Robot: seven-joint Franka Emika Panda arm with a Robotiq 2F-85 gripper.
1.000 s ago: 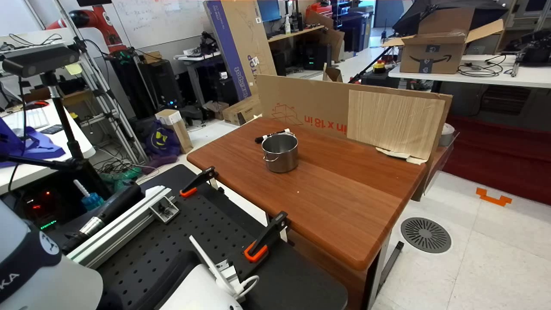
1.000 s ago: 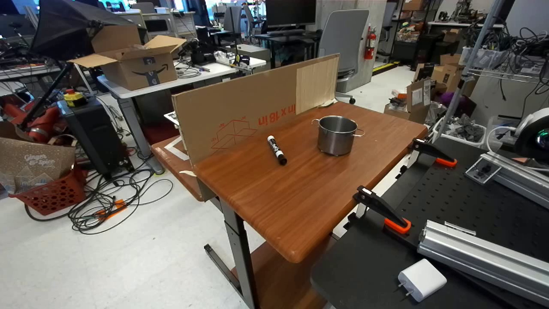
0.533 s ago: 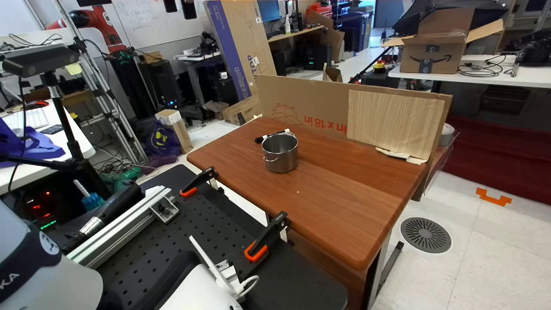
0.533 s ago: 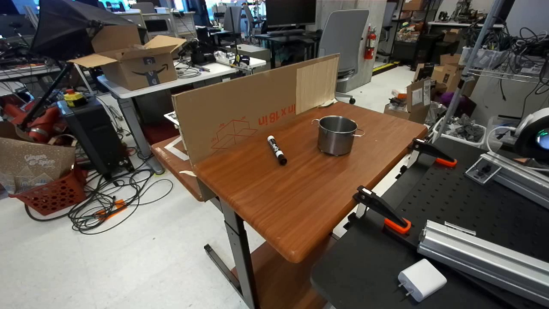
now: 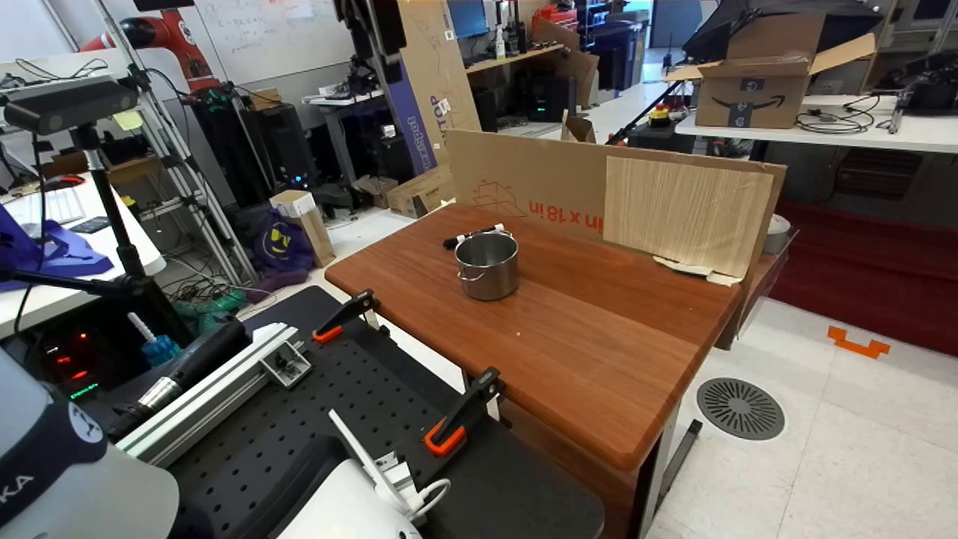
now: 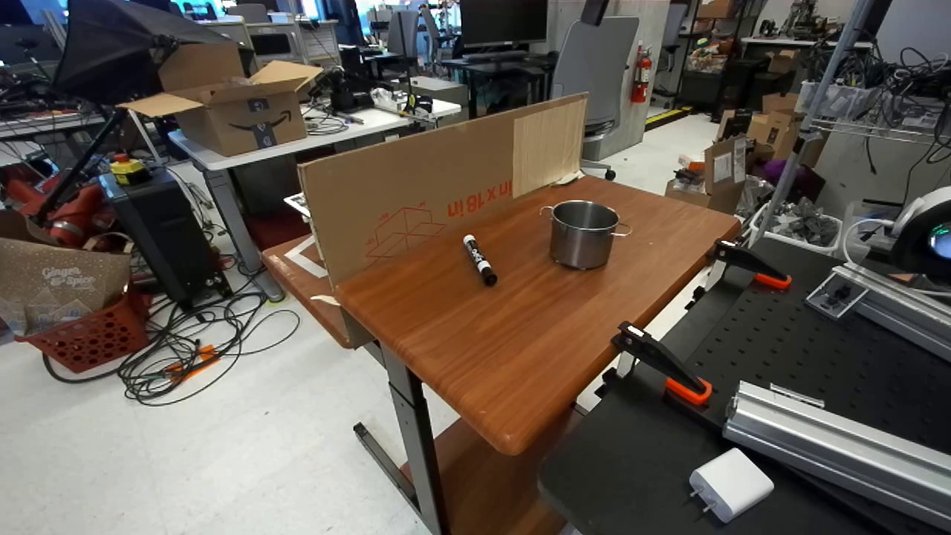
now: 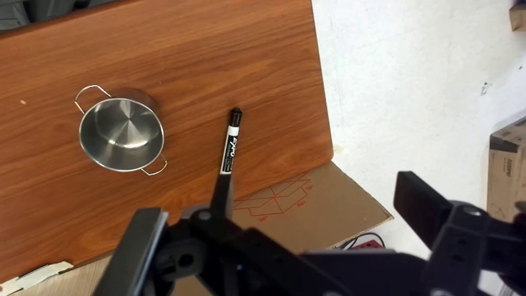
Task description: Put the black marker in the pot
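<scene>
The black marker lies on the wooden table near the cardboard wall, with a white body and a black cap. It shows in both exterior views [image 5: 452,242] [image 6: 480,259] and in the wrist view [image 7: 229,150]. The grey metal pot stands upright beside it in both exterior views [image 5: 487,277] [image 6: 581,243]; its inside looks empty in the wrist view [image 7: 123,135]. My gripper [image 7: 316,189] is open with nothing between its fingers, high above the table. One finger [image 7: 222,191] covers the marker's lower end in the wrist view. In an exterior view one dark fingertip [image 6: 594,11] shows at the top edge.
The wooden table [image 6: 475,349] has a cardboard wall [image 6: 401,193] along its far edge. Two black and orange clamps [image 6: 661,364] [image 6: 752,264] grip the near edge beside the black perforated plate [image 6: 787,334]. The pot's wire handles stick out sideways.
My gripper has come into view from the top and moved lower, and it now shows at the top of both exterior views. The marker and the pot have not moved.
</scene>
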